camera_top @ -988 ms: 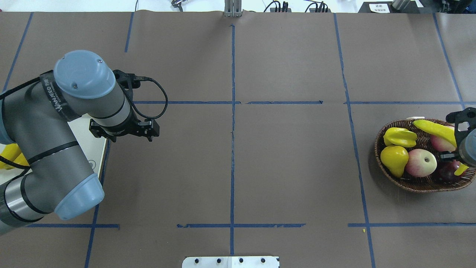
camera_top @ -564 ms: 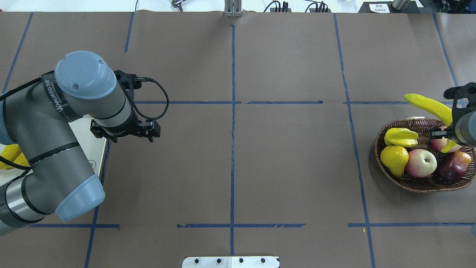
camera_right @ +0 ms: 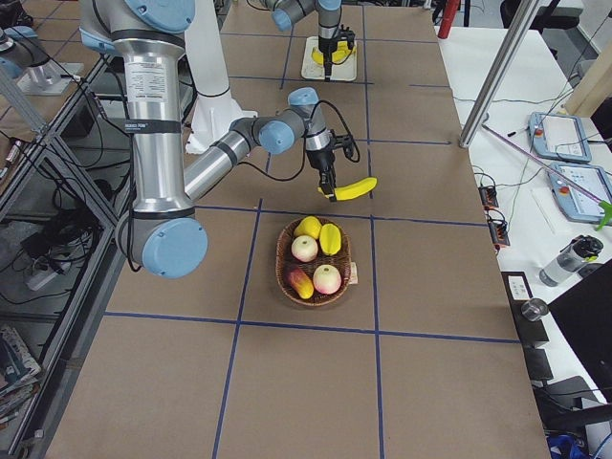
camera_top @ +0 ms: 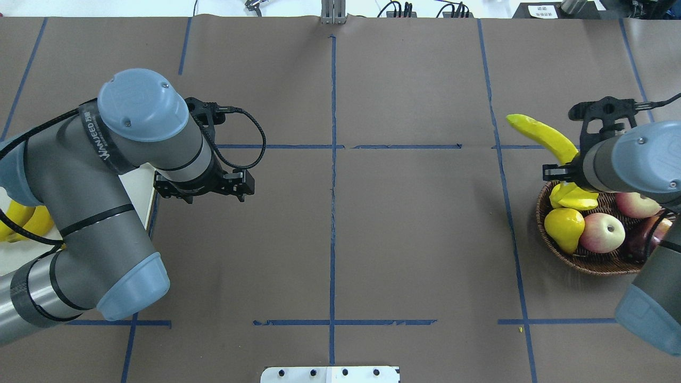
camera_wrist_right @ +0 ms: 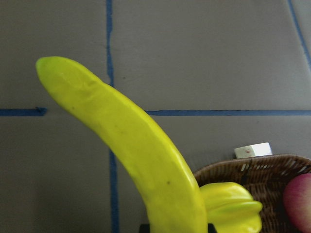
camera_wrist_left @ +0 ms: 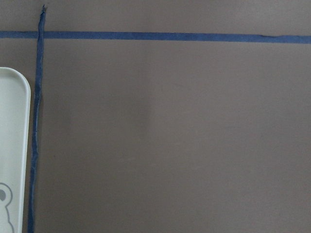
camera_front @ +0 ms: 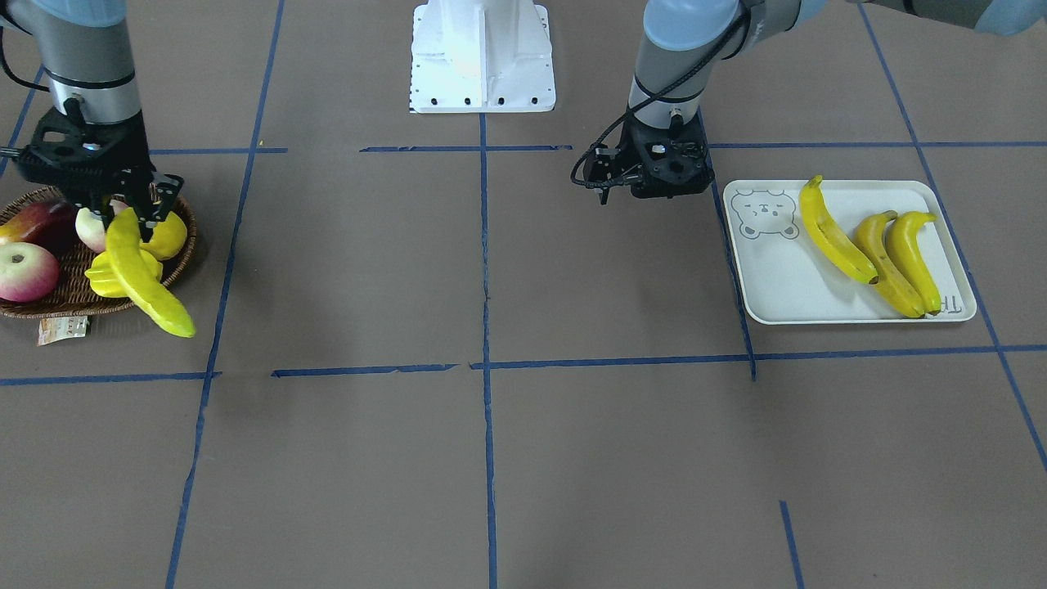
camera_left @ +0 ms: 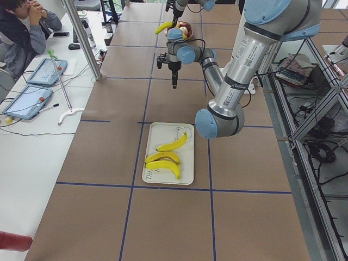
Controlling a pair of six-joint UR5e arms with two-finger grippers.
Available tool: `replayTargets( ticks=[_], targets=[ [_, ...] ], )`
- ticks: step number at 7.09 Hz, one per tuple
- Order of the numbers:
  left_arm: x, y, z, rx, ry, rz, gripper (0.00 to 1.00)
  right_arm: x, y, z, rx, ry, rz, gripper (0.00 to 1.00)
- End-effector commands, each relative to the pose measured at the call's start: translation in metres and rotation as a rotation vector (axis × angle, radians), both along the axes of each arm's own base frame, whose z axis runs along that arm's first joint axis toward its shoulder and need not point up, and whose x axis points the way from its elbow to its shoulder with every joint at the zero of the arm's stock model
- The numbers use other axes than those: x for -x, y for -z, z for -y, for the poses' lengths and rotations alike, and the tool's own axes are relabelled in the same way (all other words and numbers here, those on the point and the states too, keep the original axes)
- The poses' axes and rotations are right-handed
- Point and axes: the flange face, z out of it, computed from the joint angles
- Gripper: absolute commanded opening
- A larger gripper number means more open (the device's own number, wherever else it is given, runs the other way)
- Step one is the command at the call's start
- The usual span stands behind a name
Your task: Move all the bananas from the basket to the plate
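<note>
Banana (camera_front: 147,286) lifted higher, out past basket (camera_front: 49,307) — right claw (camera_front: 123,214) clamped on it

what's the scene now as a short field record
dark brown woven wicker basket: apples, a ridged yellow starfruit, no banana inside
right gripper: shut on a long glossy yellow banana, held in the air clear of the basket
flat off-white rectangular tray: three yellow bananas lying on it
left gripper: hovers beside the tray, open

Bright even light, soft shadows, sharp pics, banana (camera_wrist_right: 146,155) slightly soft in rt wrist cam
</note>
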Motion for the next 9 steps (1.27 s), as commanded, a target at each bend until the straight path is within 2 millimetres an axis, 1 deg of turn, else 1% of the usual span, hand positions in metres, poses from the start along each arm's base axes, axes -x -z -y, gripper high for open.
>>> replayTargets(
  ticks=[1,2,3,4,5,6,7,8,9],
  targets=[
    [-0.018,0.024,0.005,0.038,0.123,-0.196,1.0,0.078,0.083,-0.017,0.056,-0.027,0.029,0.12],
    [-0.025,0.027,0.01,0.058,0.169,-0.288,1.0,0.112,0.117,-0.018,0.073,-0.063,0.056,0.12],
    [-0.025,0.033,0.011,0.085,0.209,-0.358,1.0,0.136,0.132,-0.023,0.105,-0.102,0.094,0.12],
    [-0.023,0.047,0.011,0.121,0.246,-0.414,1.0,0.147,0.144,-0.033,0.085,-0.094,0.106,0.12],
    [-0.024,0.065,0.015,0.181,0.293,-0.457,1.0,0.158,0.145,-0.045,0.088,-0.116,0.113,0.12],
    [-0.035,0.074,0.024,0.237,0.34,-0.49,1.0,0.167,0.153,-0.054,0.086,-0.123,0.132,0.12],
    [-0.052,0.087,0.039,0.292,0.433,-0.552,1.0,0.187,0.174,-0.054,0.084,-0.142,0.154,0.12],
    [-0.067,0.098,0.051,0.351,0.473,-0.579,0.99,0.202,0.182,-0.054,0.086,-0.151,0.156,0.12],
    [-0.077,0.1,0.058,0.368,0.496,-0.576,0.99,0.207,0.183,-0.061,0.075,-0.147,0.158,0.12]
  ],
)
